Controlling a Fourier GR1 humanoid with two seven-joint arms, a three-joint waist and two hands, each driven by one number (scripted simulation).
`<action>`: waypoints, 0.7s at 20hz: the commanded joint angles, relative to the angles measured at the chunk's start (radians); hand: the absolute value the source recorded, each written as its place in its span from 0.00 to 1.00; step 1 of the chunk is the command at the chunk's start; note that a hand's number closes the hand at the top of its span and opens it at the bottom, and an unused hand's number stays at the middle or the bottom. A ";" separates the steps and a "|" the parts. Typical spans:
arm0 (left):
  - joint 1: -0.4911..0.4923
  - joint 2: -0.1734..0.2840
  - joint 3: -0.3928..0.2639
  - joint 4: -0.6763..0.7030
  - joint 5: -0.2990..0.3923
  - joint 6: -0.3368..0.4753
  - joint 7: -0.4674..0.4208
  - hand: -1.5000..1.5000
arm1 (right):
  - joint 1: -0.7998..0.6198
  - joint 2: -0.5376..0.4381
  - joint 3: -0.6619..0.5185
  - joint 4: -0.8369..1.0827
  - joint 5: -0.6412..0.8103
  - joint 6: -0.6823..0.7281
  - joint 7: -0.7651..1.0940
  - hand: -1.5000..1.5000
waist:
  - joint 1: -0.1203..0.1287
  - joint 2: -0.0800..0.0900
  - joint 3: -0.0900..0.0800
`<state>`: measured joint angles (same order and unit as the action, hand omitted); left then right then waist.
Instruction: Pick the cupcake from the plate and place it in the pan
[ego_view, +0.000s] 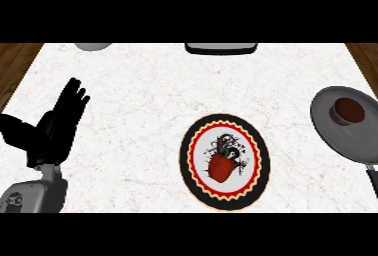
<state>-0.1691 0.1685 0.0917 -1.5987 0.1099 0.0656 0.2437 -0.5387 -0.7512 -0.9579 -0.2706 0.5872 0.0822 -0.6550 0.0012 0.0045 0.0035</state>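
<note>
The cupcake (348, 110), brown on top with a pale wrapper, sits inside the grey pan (334, 131) at the counter's right edge; the pan's dark handle runs down toward the lower right. A round plate (252, 150) with a black and red rim and a red and black picture on its white middle lies in the centre, with nothing on it. My left hand (59, 125) shows at the left, open, fingers straight and pointing up, resting apart from the plate. My right hand does not show.
A grey bowl (93, 46) peeks in at the top left. A flat white and dark object (221, 48) lies at the top centre. Wooden floor shows past both counter sides.
</note>
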 joint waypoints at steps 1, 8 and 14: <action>0.007 -0.020 -0.020 -0.039 -0.013 0.026 0.039 0.50 | 0.100 -0.066 -0.075 0.035 -0.101 0.185 -0.117 0.00 | -0.004 -0.002 0.001; -0.022 -0.020 0.001 0.042 -0.016 0.017 -0.021 0.50 | 0.266 -0.186 -0.079 0.058 -0.156 0.500 -0.215 0.00 | -0.013 -0.002 -0.001; 0.005 0.025 0.031 -0.023 0.022 -0.028 0.022 0.50 | 0.314 -0.167 -0.066 0.034 -0.209 0.450 -0.228 0.00 | 0.003 -0.003 -0.001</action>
<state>-0.1692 0.1742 0.1090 -1.5883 0.1165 0.0537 0.2395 -0.2645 -0.9046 -1.0300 -0.2343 0.4086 0.4224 -0.7962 -0.0003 0.0025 0.0034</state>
